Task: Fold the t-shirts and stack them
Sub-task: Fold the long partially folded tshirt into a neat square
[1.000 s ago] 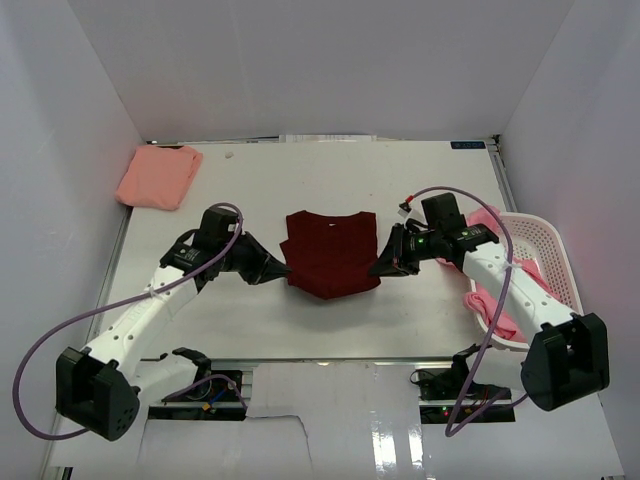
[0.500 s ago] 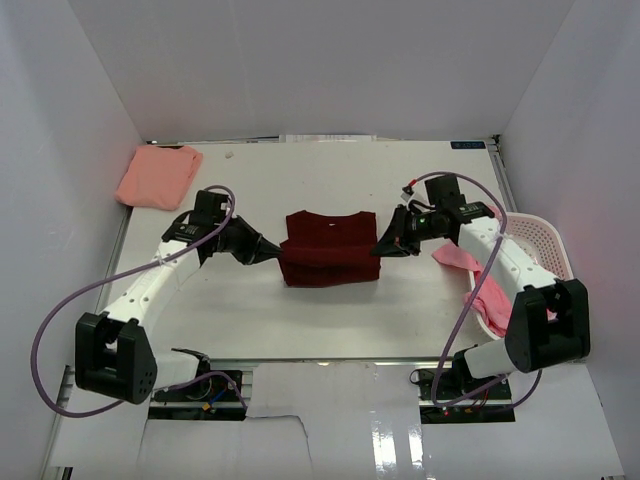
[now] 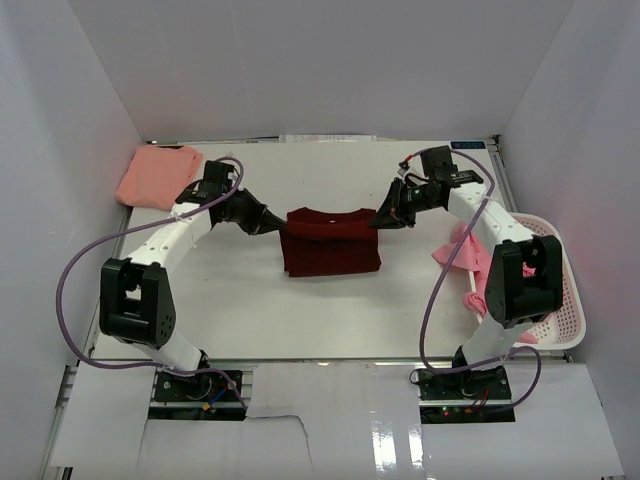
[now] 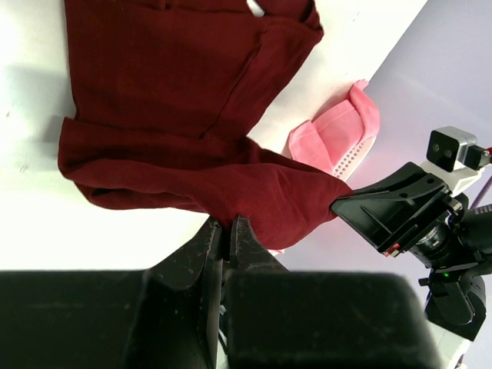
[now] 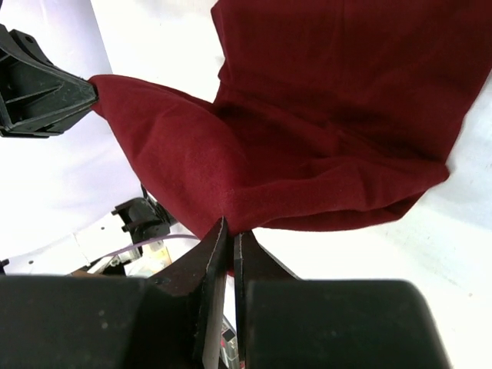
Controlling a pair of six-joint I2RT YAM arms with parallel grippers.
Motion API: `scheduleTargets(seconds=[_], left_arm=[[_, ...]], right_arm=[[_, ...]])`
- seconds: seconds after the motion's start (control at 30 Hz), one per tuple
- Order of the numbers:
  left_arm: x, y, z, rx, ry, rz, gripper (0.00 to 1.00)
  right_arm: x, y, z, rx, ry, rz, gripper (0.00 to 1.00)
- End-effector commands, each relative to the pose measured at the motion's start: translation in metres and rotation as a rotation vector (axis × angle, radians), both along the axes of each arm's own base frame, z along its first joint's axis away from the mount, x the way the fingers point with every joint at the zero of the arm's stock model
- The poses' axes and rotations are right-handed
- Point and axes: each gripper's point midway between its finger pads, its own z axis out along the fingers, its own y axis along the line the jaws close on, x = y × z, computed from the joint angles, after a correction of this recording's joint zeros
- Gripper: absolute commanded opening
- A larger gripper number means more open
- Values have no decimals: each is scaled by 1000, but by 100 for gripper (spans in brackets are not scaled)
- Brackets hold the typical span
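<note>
Left gripper (image 4: 228,223): clenched on cloth. Both fingers pinched the left end of a raised fold of the maroon t-shirt (image 3: 330,245), with fabric seen between the fingers in the left wrist view.
Right gripper (image 5: 228,227): clamped on the right end of the same fold. The jaws stood nearly together with a thin layer of maroon fabric caught between them.
Held fold: stretched between the two grippers and lifted off the table (image 3: 230,300), above the far part of the garment. It sagged slightly at the middle.
Maroon t-shirt, remainder: lay flat at the centre of the table, its near edge straight and resting on the surface.
Arms: reached inward from either side, and the grippers faced each other across the shirt.
Salmon t-shirt (image 3: 158,176): folded and lying at the far left corner of the table, well apart from the maroon one.
Pink t-shirts (image 3: 458,256): bunched at the right side, one draped over the rim of the white mesh basket (image 3: 562,300) onto the table.
Basket: stood at the right edge of the table, beside the right arm.
</note>
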Motion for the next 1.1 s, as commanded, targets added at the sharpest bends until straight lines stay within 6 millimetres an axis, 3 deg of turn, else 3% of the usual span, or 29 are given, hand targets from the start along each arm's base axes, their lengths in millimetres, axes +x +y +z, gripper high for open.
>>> scheduleTargets(seconds=[0.0,0.27,0.5,0.77,1.07], left_arm=[[22,0,16,-19,-63,-9,0],[57,4,2,-21,-58,-6,0],[87,-4,-7,-40,-76,-26,0],[119,-13,-1,-64,-128,-64,0],[131,-21,22,-98,-190,-99,0]], right_arm=[[17,0,11,20,-34,16,10],[58,-4,3,13,-34,-4,11],[81,-8,-5,-1,-31,-25,11],[91,-15,-13,-14,-27,-50,11],[89,-18,-9,-16,-37,-62,9]])
